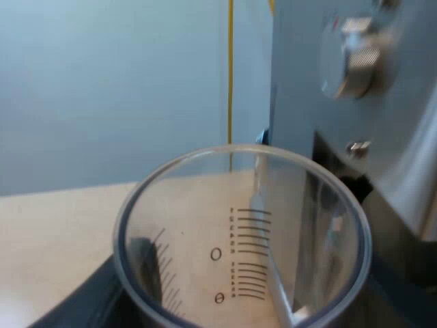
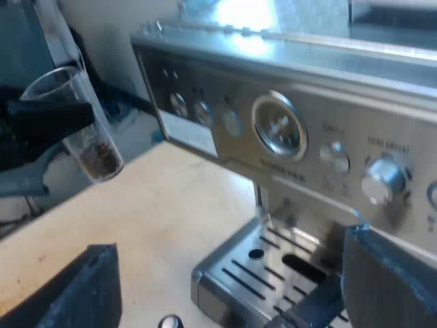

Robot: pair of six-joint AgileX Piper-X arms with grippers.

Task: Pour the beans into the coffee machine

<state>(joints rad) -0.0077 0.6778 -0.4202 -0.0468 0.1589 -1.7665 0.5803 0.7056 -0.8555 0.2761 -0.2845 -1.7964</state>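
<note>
1. Beside the espresso machine, the left gripper is clamping the measuring glass around its middle, with beans lying in its bottom.
2. The glass is hanging slightly tilted, about level with the control panel, so it is probably needing a lift to the machine's top before any tipping.
3. Tipping slowly, with the rim right over the opening, is looking like the way to avoid spilling beans.
4. The right gripper is hovering spread wide over the drip tray.

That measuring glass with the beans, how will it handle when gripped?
The measuring glass looks clear and smooth-walled, so it may slip under a loose grip. Few beans lie at its bottom, so it is probably light. Tall and narrow, it would likely tip if nudged.
</note>
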